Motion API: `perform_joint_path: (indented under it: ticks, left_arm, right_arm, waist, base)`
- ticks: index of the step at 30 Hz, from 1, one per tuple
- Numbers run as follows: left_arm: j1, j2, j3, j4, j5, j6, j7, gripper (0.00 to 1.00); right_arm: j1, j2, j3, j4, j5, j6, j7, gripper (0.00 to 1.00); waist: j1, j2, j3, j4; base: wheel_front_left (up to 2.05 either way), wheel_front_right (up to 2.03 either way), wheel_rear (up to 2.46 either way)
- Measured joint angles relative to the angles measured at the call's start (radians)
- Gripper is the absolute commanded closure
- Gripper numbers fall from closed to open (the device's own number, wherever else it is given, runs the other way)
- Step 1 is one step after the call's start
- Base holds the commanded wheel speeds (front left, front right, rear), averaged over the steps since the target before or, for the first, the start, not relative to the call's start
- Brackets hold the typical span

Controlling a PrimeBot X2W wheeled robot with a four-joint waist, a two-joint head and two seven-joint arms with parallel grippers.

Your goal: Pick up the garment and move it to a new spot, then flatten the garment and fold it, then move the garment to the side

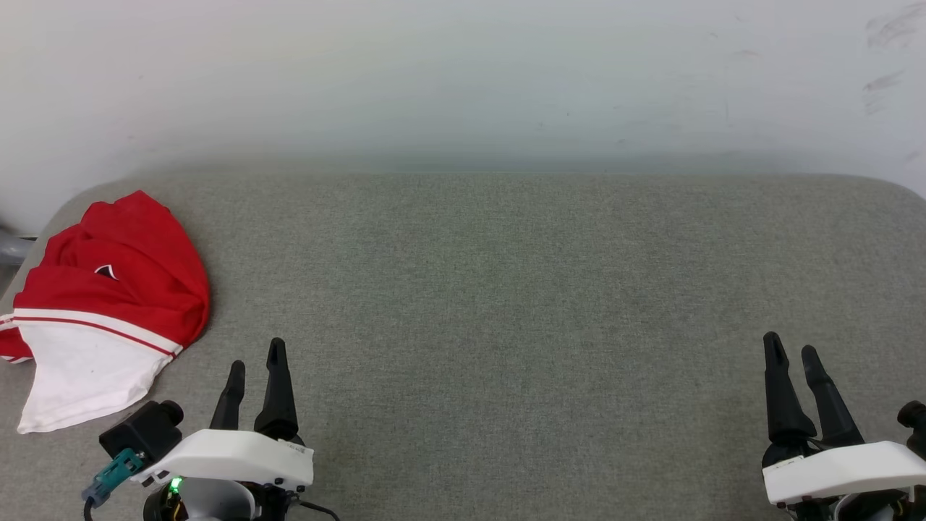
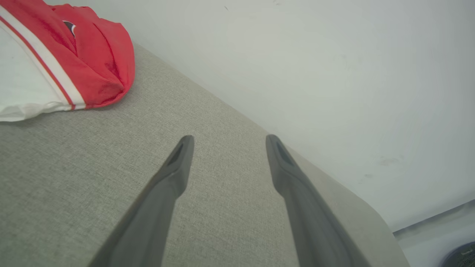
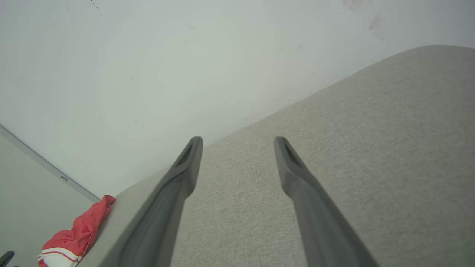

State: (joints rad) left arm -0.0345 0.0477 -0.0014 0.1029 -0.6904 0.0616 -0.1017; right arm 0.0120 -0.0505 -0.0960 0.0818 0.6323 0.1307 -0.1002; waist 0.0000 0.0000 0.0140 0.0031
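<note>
The red garment (image 1: 119, 275) lies bunched at the far left edge of the grey table (image 1: 506, 304), a white sleeve with red-white trim spilling toward the front. The left wrist view has it at the upper left (image 2: 89, 55), and the right wrist view at the lower left (image 3: 79, 231). My left gripper (image 1: 256, 354) hovers open low over the table, just right of the sleeve, holding nothing. My right gripper (image 1: 790, 345) stands open at the lower right, far from the cloth. Both wrist views show spread fingers over bare fabric (image 2: 227, 138) (image 3: 237, 139).
A pale wall (image 1: 463, 72) runs along the table's far edge. The table has rounded corners at the back left and back right. A grey object (image 1: 13, 247) pokes out beyond the left edge behind the garment.
</note>
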Motion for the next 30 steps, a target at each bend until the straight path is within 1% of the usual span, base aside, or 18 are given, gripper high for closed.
perform_joint_path:
  ticks: [19,30]
  left_arm:
    - [0.010,0.000,-0.035,-0.033,0.207,0.018,-0.052,0.00]
    - [0.021,0.001,-0.054,-0.040,0.313,0.026,-0.078,0.00]
  right_arm:
    - [0.021,0.000,0.008,-0.041,-0.229,0.000,-0.052,0.00]
    - [0.033,0.000,0.008,-0.057,-0.337,0.000,-0.080,0.00]
  waist:
    - [0.0000,0.0000,0.000,0.004]
    - [0.0000,0.0000,-0.002,0.006]
  base:
    - [0.00,0.00,0.00]
    - [0.00,0.00,0.00]
